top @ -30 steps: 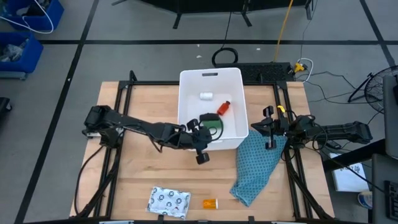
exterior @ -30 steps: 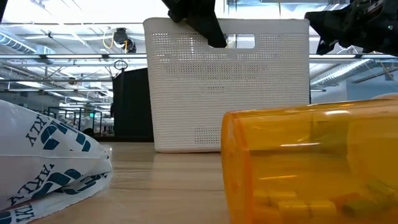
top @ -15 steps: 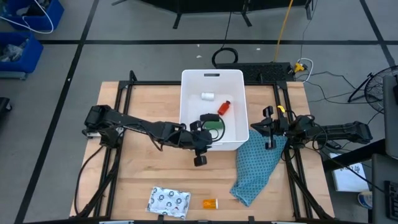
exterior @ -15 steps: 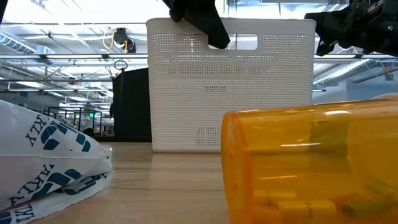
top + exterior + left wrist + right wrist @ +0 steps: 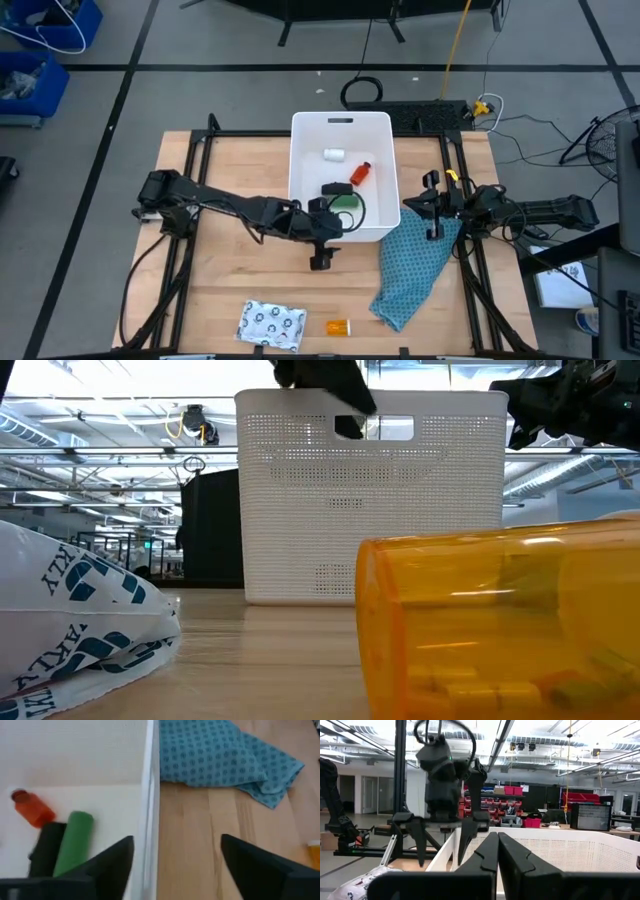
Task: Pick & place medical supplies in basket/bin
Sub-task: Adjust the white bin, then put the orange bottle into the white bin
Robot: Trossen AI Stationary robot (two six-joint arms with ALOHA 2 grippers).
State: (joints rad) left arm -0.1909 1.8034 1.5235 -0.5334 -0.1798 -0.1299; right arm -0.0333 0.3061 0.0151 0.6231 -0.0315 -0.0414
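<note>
Left gripper (image 5: 325, 238) is backing off the white bin (image 5: 340, 123), fingers spread wide and empty, straddling its near wall; right gripper (image 5: 434, 210) is waiting, fingers closed.

White tub (image 5: 340, 122) with red bottle (image 5: 360, 172), black block (image 5: 336, 189), green block (image 5: 345, 201); orange vial (image 5: 338, 327) outside.

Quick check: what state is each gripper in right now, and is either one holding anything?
Left gripper: open and empty, straddling the near wall of the white bin.
Right gripper: shut, holding nothing, waiting beside the bin above the teal cloth.
</note>
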